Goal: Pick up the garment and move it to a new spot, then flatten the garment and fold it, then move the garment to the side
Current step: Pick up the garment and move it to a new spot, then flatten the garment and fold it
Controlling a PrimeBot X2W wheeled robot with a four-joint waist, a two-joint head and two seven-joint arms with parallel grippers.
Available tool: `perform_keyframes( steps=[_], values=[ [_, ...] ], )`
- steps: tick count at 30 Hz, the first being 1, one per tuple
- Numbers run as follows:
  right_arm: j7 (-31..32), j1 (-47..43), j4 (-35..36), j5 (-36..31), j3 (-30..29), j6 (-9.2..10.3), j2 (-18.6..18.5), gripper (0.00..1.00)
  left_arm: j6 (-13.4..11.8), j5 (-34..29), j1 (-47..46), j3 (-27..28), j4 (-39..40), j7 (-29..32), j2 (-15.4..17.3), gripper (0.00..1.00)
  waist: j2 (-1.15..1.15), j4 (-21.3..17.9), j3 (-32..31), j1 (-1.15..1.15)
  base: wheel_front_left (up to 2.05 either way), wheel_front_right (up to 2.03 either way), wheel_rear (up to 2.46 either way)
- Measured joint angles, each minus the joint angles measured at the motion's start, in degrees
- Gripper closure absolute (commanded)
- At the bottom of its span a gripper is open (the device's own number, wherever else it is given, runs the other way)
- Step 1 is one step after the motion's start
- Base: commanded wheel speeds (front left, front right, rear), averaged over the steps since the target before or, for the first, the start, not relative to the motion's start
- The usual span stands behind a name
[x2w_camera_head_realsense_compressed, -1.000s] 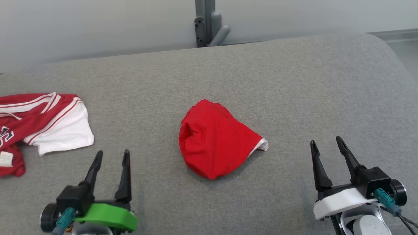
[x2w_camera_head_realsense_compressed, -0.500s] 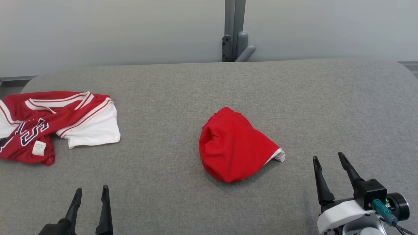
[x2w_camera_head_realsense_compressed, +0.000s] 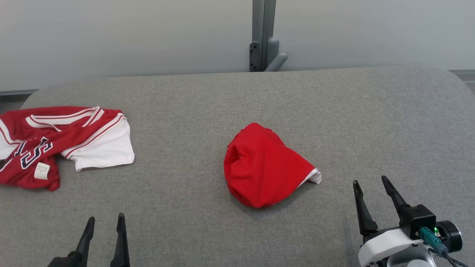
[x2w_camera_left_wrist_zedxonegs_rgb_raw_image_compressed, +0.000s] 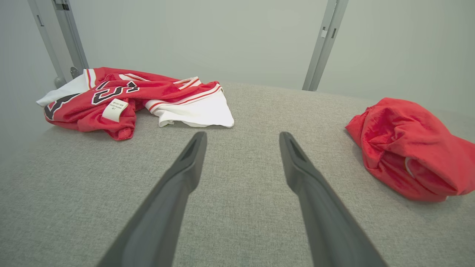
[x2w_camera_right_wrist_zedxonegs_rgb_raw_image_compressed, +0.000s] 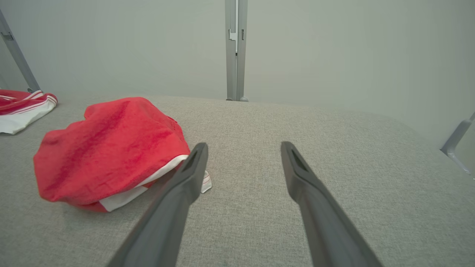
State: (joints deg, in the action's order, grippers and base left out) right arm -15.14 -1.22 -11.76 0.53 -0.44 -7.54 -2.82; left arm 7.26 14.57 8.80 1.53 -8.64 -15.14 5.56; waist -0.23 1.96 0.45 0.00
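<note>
My left gripper [x2w_camera_head_realsense_compressed: 105,218] and right gripper [x2w_camera_head_realsense_compressed: 370,180] are both spread wide and empty. The red garment [x2w_camera_head_realsense_compressed: 265,167] lies bunched mid-bench [x2w_camera_head_realsense_compressed: 334,111], well apart from the jersey [x2w_camera_head_realsense_compressed: 55,141]. It looks soft, light and floppy, so I'd pinch the white-trimmed hem nearest my right.

My head camera is looking forward and down over the grey padded table [x2w_camera_head_realsense_compressed: 185,207]. Both wrist cameras are sitting low, near it, facing along my fingers [x2w_camera_left_wrist_zedxonegs_rgb_raw_image_compressed: 172,193] — all three are sharing the crumpled red garment [x2w_camera_head_realsense_compressed: 263,167].
</note>
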Motion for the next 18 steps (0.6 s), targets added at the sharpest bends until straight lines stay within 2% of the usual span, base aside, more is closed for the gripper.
perform_keyframes(
  steps=[10, 13, 18],
  values=[
    [0.00, 0.14, -0.23, 0.03, -0.22, 0.00, -0.01, 0.00, 0.07, 0.87, -0.20, -1.81, 0.19, 0.00, -0.25, 0.00, 0.00, -0.63, -0.20, 0.00, 0.00, 0.00, 0.00],
    [0.00, 0.36, -0.13, 0.03, -0.27, 0.00, 0.00, 0.00, 0.08, 3.38, -1.00, -5.61, 0.42, 0.00, -0.21, 0.00, 0.00, -1.01, -0.20, 0.00, 0.00, 0.00, 0.00],
    [0.00, 0.76, -0.19, 0.03, 0.59, 0.00, 0.00, 0.00, 0.13, 7.75, -4.31, -14.02, -0.57, 0.00, 2.09, 0.00, 0.00, -2.11, 0.10, 0.00, 0.00, 0.00, 0.00]
  ],
)
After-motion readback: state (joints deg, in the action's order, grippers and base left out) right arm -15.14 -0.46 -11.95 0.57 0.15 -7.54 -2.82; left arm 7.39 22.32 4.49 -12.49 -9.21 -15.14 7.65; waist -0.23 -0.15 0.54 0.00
